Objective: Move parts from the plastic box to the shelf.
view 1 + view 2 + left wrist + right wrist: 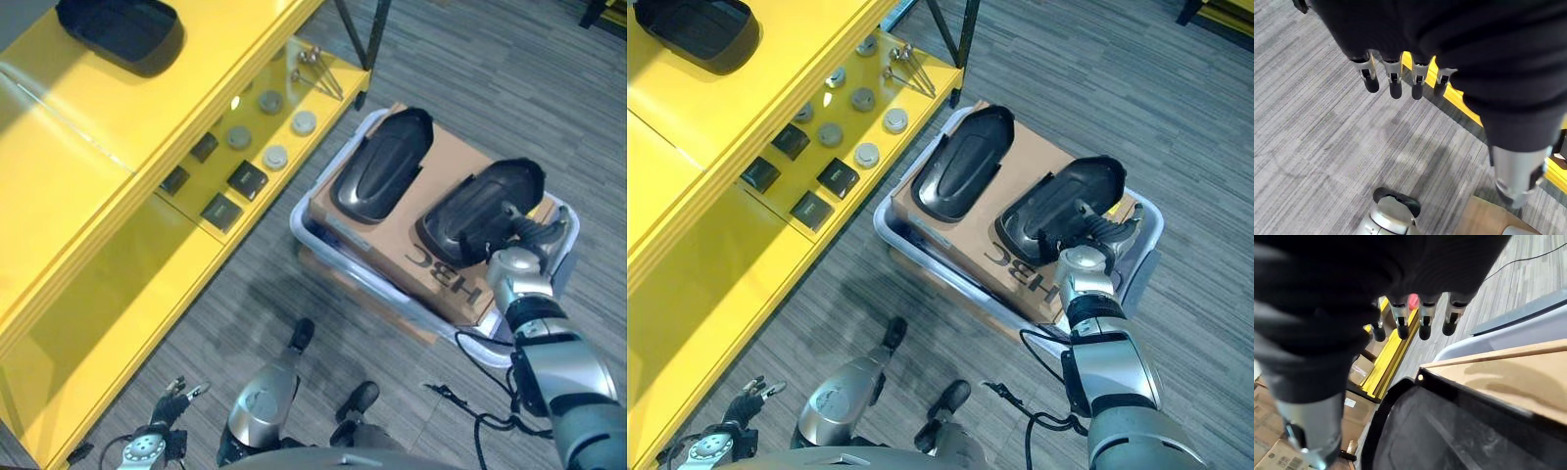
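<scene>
While we leaned over the grey carpet, our right hand (1095, 233) hung just above the nearer of two black moulded parts, the right-hand part (480, 211), which lay hollow side up on a brown cardboard (431, 196) box sitting in the pale plastic box (323, 250). From the right wrist view, that hand's fingers (1424, 323) pointed out straight and loose over the part's rim, gripping nothing. The second black part (382, 162) lay to the left of the first on the same cardboard, apart from it. Further left stood the yellow shelf (88, 196), with a third black part (122, 31) already on its top level at the far end, and small dark squares and grey discs on the level below. Our left hand (1400, 78) hung low at our near left over bare carpet, fingers straight and holding nothing. We judged this the reaching step: next we needed to lower the right hand onto the part's rim, curl the fingers around its edge, and lift it clear of the cardboard before swinging left.
</scene>
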### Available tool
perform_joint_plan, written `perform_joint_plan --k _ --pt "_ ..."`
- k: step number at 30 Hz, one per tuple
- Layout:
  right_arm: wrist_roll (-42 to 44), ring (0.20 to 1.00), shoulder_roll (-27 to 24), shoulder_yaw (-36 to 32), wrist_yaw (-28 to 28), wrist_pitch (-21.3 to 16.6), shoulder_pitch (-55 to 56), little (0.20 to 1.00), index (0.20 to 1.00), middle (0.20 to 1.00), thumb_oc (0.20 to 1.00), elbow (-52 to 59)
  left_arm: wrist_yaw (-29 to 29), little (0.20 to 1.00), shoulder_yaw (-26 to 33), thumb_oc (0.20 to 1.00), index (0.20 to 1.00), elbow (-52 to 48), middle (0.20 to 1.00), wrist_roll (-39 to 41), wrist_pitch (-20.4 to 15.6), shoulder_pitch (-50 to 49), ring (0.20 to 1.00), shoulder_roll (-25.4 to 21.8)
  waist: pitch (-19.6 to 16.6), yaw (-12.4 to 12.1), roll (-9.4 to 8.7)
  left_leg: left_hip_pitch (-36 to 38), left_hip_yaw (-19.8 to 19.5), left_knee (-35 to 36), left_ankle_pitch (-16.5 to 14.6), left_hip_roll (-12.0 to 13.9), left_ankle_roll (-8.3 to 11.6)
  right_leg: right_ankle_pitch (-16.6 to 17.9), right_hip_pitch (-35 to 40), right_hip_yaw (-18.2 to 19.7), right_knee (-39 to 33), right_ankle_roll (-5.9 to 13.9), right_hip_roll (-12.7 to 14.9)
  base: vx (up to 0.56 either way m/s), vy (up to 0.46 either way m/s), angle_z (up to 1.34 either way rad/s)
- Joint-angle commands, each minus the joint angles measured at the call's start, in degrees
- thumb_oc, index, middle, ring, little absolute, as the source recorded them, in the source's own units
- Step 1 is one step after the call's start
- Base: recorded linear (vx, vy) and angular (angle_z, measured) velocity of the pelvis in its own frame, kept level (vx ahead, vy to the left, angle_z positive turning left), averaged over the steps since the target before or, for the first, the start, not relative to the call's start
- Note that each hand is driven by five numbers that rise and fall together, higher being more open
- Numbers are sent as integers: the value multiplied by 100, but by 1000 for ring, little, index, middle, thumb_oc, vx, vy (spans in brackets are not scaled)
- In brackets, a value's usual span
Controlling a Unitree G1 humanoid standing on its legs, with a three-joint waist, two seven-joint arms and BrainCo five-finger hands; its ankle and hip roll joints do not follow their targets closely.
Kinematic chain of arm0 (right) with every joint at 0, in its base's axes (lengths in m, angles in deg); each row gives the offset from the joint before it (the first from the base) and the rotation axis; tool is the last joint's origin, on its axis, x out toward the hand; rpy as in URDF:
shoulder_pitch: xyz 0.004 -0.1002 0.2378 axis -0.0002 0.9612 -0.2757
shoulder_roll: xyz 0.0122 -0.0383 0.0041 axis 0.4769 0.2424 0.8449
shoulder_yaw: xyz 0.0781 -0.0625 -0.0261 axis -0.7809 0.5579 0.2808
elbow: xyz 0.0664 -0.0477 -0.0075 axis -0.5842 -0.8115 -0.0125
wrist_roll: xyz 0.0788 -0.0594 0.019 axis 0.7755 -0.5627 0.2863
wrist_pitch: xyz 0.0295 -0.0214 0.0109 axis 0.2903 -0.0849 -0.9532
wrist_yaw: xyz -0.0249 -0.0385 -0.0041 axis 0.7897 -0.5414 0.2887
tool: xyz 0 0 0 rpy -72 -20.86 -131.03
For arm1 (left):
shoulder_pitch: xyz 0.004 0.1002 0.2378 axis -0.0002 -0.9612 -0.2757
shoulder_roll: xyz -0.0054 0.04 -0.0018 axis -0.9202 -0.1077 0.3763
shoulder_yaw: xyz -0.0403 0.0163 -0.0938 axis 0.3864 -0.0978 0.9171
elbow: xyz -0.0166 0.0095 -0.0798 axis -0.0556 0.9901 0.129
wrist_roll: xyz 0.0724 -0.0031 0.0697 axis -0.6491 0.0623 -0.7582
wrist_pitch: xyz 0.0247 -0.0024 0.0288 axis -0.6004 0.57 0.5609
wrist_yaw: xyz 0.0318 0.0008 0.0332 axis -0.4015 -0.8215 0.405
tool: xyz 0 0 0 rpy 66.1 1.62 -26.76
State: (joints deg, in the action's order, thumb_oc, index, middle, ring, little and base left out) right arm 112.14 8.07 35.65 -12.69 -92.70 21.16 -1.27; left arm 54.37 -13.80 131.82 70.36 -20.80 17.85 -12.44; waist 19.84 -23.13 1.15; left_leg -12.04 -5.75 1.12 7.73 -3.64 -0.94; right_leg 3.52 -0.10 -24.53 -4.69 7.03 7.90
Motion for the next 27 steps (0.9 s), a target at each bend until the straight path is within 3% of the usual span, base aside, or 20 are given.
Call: perform_joint_plan --k 1,14,27 --pt "-209 1000 -482 431 158 79 125 1000 1000 1000 1000 78 -78 1000 -261 1000 1000 92 1000 221 -197 -54 1000 -177 -281 -51 91 -159 -143 -208 -771 109 159 -405 -556 137 601 260 346 0 0 0" --pt "-436 1000 -384 958 492 458 -221 1000 1000 1000 1000 -121 -113 1000 -260 1000 1000 57 1000 410 -264 76 1000 -211 -122 -107 78 -437 -150 -326 -749 73 150 -360 -801 173 648 256 370 -7 8 1" --pt "-422 1000 -326 1049 714 457 -267 1000 1000 1000 1000 -526 -197 1000 -243 1000 1000 60 1000 483 -322 168 1000 -221 -34 -165 50 -636 -165 -389 -741 20 133 -346 -999 196 722 279 399 -6 9 0"
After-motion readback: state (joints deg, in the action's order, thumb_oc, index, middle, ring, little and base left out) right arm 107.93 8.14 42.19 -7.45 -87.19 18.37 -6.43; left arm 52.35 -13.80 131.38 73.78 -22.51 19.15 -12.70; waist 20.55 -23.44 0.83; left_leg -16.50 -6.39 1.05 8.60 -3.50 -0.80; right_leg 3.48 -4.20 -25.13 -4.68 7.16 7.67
